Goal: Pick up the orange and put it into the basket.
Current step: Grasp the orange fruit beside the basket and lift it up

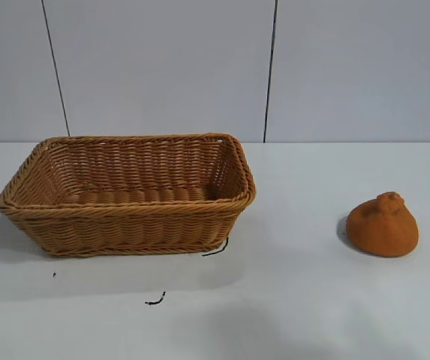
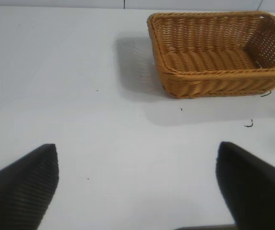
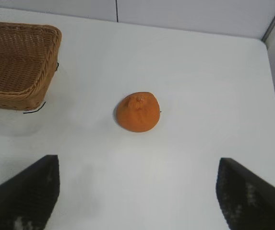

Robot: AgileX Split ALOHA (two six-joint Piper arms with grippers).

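The orange [image 1: 383, 225] sits on the white table at the right, stem bump up; it also shows in the right wrist view [image 3: 137, 111]. The wicker basket [image 1: 128, 214] stands at the left and is empty; it shows in the left wrist view [image 2: 223, 76] and partly in the right wrist view [image 3: 17, 91]. My right gripper [image 3: 137, 165] is open and empty, above the table some way short of the orange. My left gripper [image 2: 137, 153] is open and empty, over bare table away from the basket. Neither gripper shows in the exterior view.
Small black marks lie on the table [image 1: 297, 300] in front of the basket [image 1: 154, 301]. A grey panelled wall [image 1: 199, 67] stands behind the table. The table's right edge shows in the right wrist view [image 3: 271, 96].
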